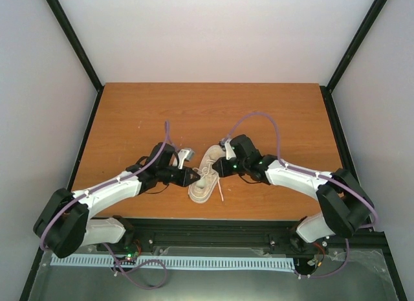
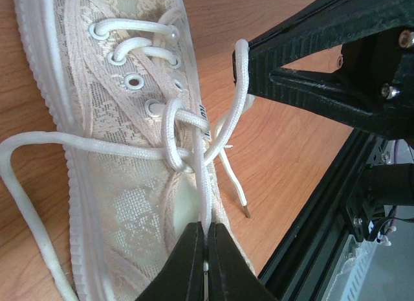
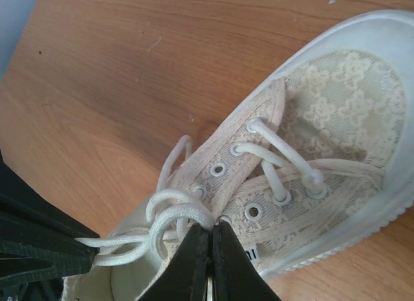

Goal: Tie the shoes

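The cream lace-fabric sneaker (image 1: 202, 188) is set near the wooden table's (image 1: 129, 120) 6 o'clock edge. One white lace (image 2: 202, 197) strand is pinched by the left gripper (image 2: 206, 235) at the sneaker's 9 o'clock. Another is clamped by the right gripper (image 3: 210, 231) at 2 o'clock.

The shoe (image 3: 310, 139) lies diagonally toward the upper right on the table (image 3: 116, 68). At bottom centre, the right gripper (image 3: 211, 231) has its jaws together, seemingly pinching a lace (image 3: 174, 217).

The left gripper (image 2: 206, 235) and right gripper (image 3: 211, 233) reach inward, near each other, both seemingly clamped closed.
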Controlling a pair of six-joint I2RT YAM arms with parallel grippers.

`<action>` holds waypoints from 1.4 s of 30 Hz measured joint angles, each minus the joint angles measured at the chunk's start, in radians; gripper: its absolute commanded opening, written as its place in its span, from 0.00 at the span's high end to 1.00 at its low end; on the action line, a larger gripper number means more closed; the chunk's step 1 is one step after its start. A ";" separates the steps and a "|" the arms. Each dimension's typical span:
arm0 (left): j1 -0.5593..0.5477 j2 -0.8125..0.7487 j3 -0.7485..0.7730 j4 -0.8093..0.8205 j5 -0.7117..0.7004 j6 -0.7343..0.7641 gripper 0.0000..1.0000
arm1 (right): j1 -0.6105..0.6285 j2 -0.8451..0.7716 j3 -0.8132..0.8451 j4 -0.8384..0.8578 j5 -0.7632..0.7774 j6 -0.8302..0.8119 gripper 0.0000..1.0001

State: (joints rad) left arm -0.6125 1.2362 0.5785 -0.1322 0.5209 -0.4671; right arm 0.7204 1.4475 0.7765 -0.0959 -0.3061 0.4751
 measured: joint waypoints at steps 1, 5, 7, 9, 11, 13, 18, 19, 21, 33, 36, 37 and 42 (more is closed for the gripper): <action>0.000 -0.004 0.000 0.000 -0.003 0.000 0.92 | 0.001 0.007 0.002 0.003 -0.010 -0.003 0.97; 0.000 -0.026 0.000 -0.014 -0.029 -0.001 0.76 | 0.012 0.032 0.002 0.008 -0.037 -0.014 0.97; 0.000 -0.049 0.000 -0.042 -0.059 -0.008 0.61 | 0.018 0.039 0.002 0.008 -0.046 -0.017 0.97; 0.000 -0.081 0.000 -0.066 -0.087 -0.013 0.49 | 0.021 0.040 0.002 0.008 -0.049 -0.019 0.97; 0.001 -0.121 0.006 -0.090 -0.113 -0.025 0.44 | 0.022 0.040 0.002 0.008 -0.050 -0.021 0.97; 0.002 -0.146 0.031 -0.118 -0.133 -0.033 0.43 | 0.022 0.040 0.002 0.008 -0.050 -0.022 0.97; 0.003 -0.101 0.160 -0.146 -0.159 -0.056 0.44 | 0.022 0.040 0.002 0.008 -0.051 -0.023 0.97; 0.005 -0.077 0.186 -0.146 -0.163 -0.060 0.45 | 0.022 0.040 0.002 0.008 -0.052 -0.024 0.97; 0.011 -0.027 0.219 -0.145 -0.168 -0.068 0.48 | 0.023 0.040 0.002 0.008 -0.052 -0.024 0.97; 0.025 0.196 0.249 -0.145 -0.138 -0.117 0.67 | 0.027 0.040 0.002 0.010 -0.053 -0.031 0.97; 0.026 0.212 0.249 -0.138 -0.122 -0.129 0.70 | 0.027 0.040 0.002 0.010 -0.053 -0.034 0.97; 0.026 0.217 0.249 -0.135 -0.117 -0.132 0.70 | 0.027 0.040 0.002 0.010 -0.053 -0.035 0.97; 0.026 0.236 0.248 -0.123 -0.098 -0.143 0.75 | 0.027 0.040 0.001 0.010 -0.053 -0.041 0.97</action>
State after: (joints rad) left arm -0.5869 1.4719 0.8261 -0.2554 0.4225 -0.6102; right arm 0.7475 1.4872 0.7776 -0.0860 -0.3592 0.4339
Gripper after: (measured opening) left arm 0.274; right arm 0.031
